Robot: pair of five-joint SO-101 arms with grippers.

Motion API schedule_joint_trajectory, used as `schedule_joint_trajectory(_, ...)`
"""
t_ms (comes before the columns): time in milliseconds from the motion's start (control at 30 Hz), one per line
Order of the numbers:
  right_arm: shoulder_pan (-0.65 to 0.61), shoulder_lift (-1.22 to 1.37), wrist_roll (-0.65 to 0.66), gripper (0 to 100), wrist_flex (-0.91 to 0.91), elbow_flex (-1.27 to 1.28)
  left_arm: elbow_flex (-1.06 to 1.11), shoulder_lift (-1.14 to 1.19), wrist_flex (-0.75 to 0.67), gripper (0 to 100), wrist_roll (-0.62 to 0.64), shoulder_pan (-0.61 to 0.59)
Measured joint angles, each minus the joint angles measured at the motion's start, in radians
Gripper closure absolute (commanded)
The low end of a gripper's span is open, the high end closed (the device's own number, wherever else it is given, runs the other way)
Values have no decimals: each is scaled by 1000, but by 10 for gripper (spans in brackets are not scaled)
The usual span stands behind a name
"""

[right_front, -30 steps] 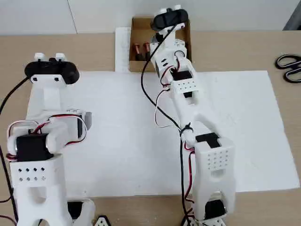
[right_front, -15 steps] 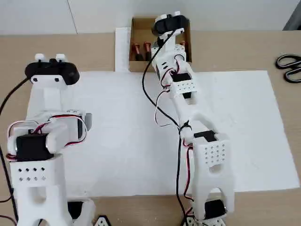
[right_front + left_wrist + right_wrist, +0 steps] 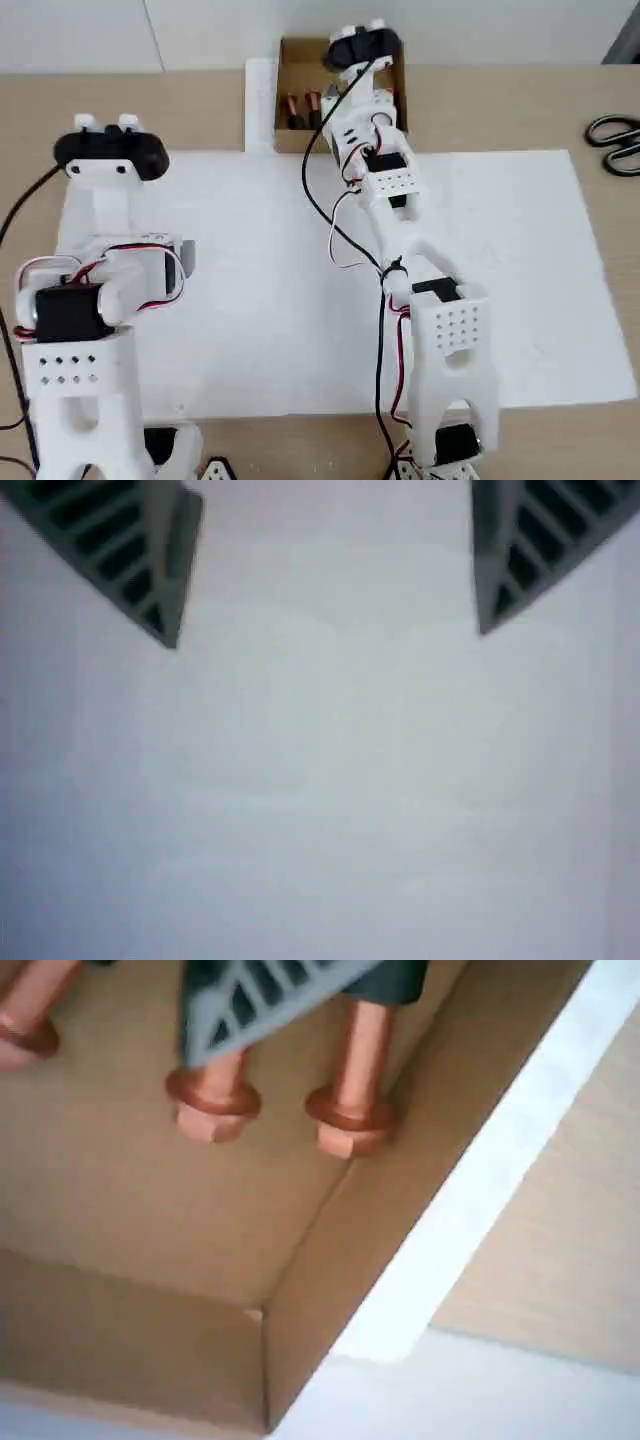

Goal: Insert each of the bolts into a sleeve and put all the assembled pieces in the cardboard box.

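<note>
The cardboard box (image 3: 290, 60) stands at the table's far edge. Several copper bolts (image 3: 300, 105) lie inside it. In the right wrist view two flanged bolt heads (image 3: 350, 1125) (image 3: 212, 1105) rest on the box floor near a corner, and one shank runs into a dark sleeve (image 3: 400, 978). My right gripper (image 3: 360, 50) hangs over the box, and a grey ribbed part of it (image 3: 240, 1005) sits just above the bolts. My left gripper (image 3: 108, 150) (image 3: 325, 630) is open over the white sheet (image 3: 250, 260) with nothing between its tips.
A white strip (image 3: 260, 100) lies against the box's left side. Scissors (image 3: 615, 142) rest on the wooden table at the far right. The right arm (image 3: 400, 220) stretches across the sheet's middle.
The right arm has shifted slightly, with its elbow a little further left and its gripper staying over the box. The left arm has not moved.
</note>
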Motion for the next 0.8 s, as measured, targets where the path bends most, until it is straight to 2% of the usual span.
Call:
schedule_joint_trajectory(433,0,-37,0,848,21,0,-17,0,0,818,-5,0)
schedule_joint_trajectory(567,-2,-209,0,848,150,0,-100,-2,23,816,-46,0)
schedule_joint_trajectory(800,-2,-526,0,848,434,0,-215,-2,95,816,-48,0)
